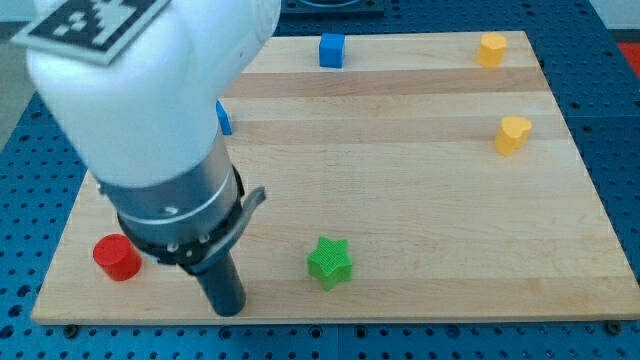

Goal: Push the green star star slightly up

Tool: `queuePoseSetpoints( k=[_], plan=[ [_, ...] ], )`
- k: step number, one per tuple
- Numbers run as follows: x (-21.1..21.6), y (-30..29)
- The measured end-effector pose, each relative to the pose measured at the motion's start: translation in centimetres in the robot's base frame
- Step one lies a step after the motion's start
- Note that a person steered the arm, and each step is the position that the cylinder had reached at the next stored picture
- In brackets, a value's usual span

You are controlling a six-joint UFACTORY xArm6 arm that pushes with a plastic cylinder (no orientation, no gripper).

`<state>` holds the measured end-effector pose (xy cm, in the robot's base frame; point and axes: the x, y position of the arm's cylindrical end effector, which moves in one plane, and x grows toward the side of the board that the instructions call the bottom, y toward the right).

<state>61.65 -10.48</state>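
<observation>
Pale wooden counter (400,200); ridged green star (329,262), red cylinder (117,257). No gripper: my tip (230,310) down between them, touching neither.

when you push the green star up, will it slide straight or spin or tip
The green star looks squat and flat-based, so it will probably slide rather than tip or roll. Its points give uneven contact, so an off-centre push may well spin it. My tip sits to its left and slightly lower, on smooth-looking board, so it should glide easily.
</observation>
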Motion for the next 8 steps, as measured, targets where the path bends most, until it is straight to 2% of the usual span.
queuePoseSetpoints(
  k=[4,8],
  plan=[
    [0.1,7.0],
    [-1.4,9.7]
  ],
)
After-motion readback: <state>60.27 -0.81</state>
